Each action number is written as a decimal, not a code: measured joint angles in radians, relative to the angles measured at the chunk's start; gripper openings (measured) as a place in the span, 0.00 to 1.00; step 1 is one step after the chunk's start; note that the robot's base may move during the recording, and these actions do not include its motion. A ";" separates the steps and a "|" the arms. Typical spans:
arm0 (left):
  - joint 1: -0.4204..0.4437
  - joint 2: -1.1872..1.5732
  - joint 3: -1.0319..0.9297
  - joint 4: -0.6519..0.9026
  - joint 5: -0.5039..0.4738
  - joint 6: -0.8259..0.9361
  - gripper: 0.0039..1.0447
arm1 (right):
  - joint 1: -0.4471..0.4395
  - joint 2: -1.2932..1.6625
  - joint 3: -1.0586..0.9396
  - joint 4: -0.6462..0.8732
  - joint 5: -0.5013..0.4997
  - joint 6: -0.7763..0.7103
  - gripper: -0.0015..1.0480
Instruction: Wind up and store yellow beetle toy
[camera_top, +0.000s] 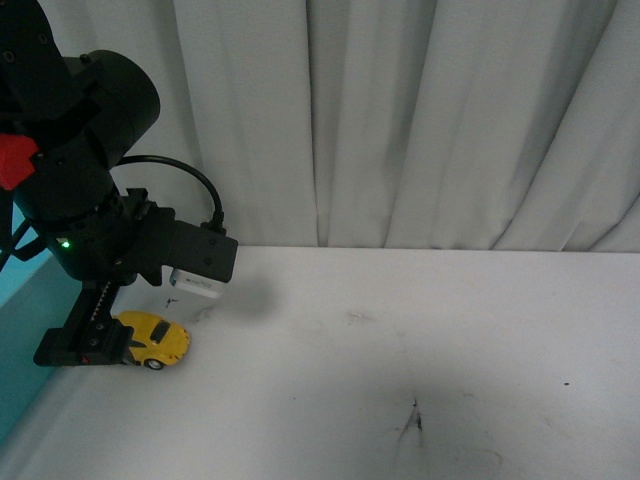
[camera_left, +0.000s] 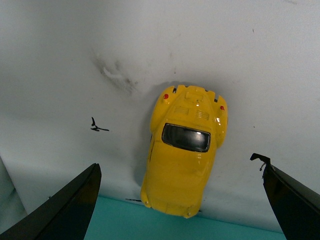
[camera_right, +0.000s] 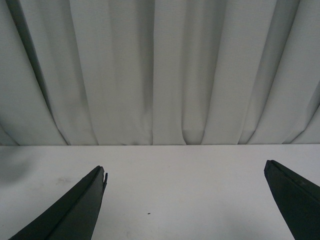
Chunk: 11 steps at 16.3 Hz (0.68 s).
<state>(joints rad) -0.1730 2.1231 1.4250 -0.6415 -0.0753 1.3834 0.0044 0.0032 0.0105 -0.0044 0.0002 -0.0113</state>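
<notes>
The yellow beetle toy (camera_top: 157, 340) sits on its wheels at the far left of the white table (camera_top: 400, 350), close to the table's left edge. In the left wrist view the yellow beetle toy (camera_left: 185, 150) lies lengthwise between the two dark fingers, one end reaching the table's edge. My left gripper (camera_left: 176, 161) hangs open just over the car, its fingers (camera_left: 75, 205) wide apart and clear of the car's sides. In the front view the left gripper (camera_top: 105, 345) partly hides the car. My right gripper (camera_right: 185, 166) is open over bare table and holds nothing.
A teal surface (camera_top: 20, 340) borders the table's left edge; in the left wrist view it is a teal strip (camera_left: 150, 227). A white pleated curtain (camera_top: 420, 120) closes off the back. Dark scuff marks (camera_top: 415, 420) spot the tabletop.
</notes>
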 joint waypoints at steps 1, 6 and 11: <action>0.000 0.013 0.010 -0.004 -0.002 0.005 0.94 | 0.000 0.000 0.000 0.000 0.000 0.000 0.94; 0.011 0.078 0.027 -0.008 -0.048 -0.163 0.94 | 0.000 0.000 0.000 0.000 0.000 0.000 0.94; 0.026 0.115 0.038 0.017 -0.048 -0.230 0.55 | 0.000 0.000 0.000 0.000 0.000 0.000 0.94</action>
<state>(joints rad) -0.1471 2.2379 1.4631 -0.6243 -0.1234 1.1534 0.0044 0.0032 0.0105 -0.0040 0.0002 -0.0113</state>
